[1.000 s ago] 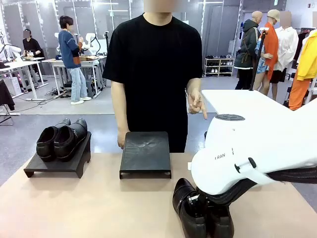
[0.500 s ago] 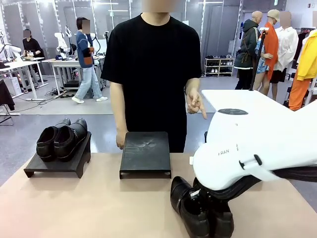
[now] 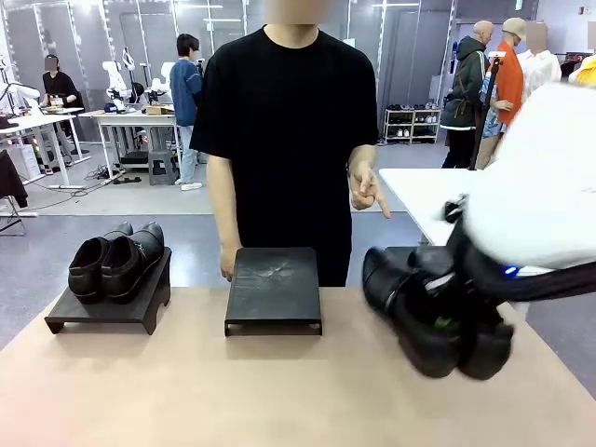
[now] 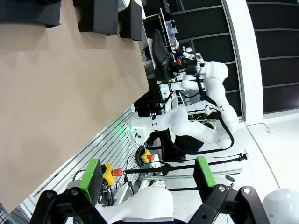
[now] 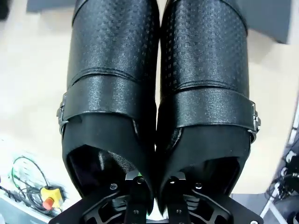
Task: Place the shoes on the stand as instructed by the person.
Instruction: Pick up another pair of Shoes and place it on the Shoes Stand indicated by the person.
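My right gripper (image 3: 450,323) is shut on a pair of glossy black shoes (image 3: 414,312) and holds them in the air above the table's right side, toes toward the left. In the right wrist view its fingers (image 5: 135,186) pinch the two inner walls of that pair of shoes (image 5: 117,74) together at the heel openings. Another pair of shoes (image 3: 116,261) sits on the left stand (image 3: 102,312). The middle stand (image 3: 274,291) is bare. The person (image 3: 289,130) stands behind it, one hand (image 3: 369,193) pointing down, the other hand (image 3: 228,263) at the stand's left edge. My left gripper (image 4: 147,176) is open, holding nothing.
The tan table (image 3: 186,391) has free room in front of both stands. A white table (image 3: 428,191) stands beyond the right side. Cables and a yellow button box (image 5: 49,196) lie below the table edge in the right wrist view.
My right arm has lifted the shoes off the table, up and to the right. The person's hands have stayed put.
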